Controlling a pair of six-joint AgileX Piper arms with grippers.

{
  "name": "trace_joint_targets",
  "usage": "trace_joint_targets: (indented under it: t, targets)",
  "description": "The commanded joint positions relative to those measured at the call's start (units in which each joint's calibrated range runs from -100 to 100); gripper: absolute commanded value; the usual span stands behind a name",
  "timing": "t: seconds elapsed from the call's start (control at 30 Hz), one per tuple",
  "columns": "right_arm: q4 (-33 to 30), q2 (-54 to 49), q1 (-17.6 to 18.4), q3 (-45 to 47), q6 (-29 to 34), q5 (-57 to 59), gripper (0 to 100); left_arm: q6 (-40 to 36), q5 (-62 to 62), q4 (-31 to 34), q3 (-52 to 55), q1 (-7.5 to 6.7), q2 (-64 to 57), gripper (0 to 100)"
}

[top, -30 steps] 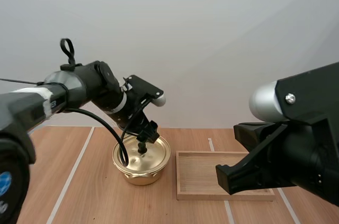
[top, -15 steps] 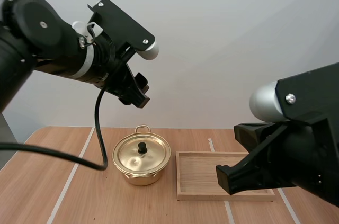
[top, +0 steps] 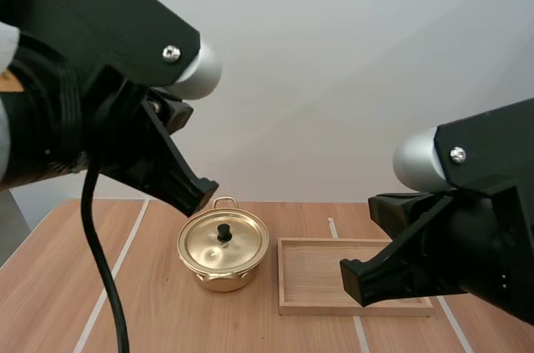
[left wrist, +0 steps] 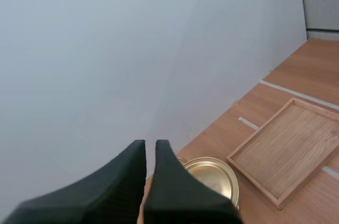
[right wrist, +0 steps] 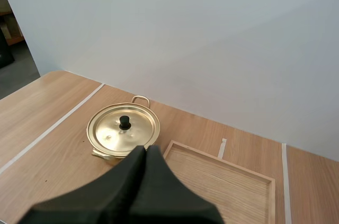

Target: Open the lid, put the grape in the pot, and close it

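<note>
Overhead first: gold pot [top: 221, 278] on the wooden table [top: 158, 303], lid [top: 240, 246] on, black knob [top: 224, 234] upright at its middle. Sits just left of the wooden tray [top: 334, 279], near but apart. Close to the camera, the left gripper [top: 190, 193], well above the pot; opposite it, the right gripper [top: 355, 279], on the tray's side.

Then the left wrist — shows fingers [left wrist: 127, 181] almost together, a thin slit between the tips, gripping nothing; pot and tray far below.

Lastly the right wrist — shows fingers [right wrist: 132, 181] pressed into one dark wedge, nothing held; lidded pot beyond the tips, tray beside it.
</note>
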Motion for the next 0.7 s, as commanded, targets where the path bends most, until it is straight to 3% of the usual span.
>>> trace_joint_targets:
  t: [0.0,0.17,0.37,0.67]
  targets:
    - [-0.72,-0.57,-0.19,-0.05,0.16,0.00,0,-2.90,-1.18,-0.28,2.48,-0.16,-3.36,0]
    - [-0.96,-1.29,-0.19,0.23,4.22,-0.38,0,-6.22,-11.34,-0.28,12.45,-0.16,-9.24,0]
    - [-4.09,-6.44,-0.19,5.51,7.84,-13.61,0,-13.69,-25.88,-0.28,23.40,-0.16,-16.50,0]
    - [-5.63,-15.96,-0.21,16.26,9.56,-28.80,0,-24.45,-34.35,2.65,29.02,0.00,-25.48,0]
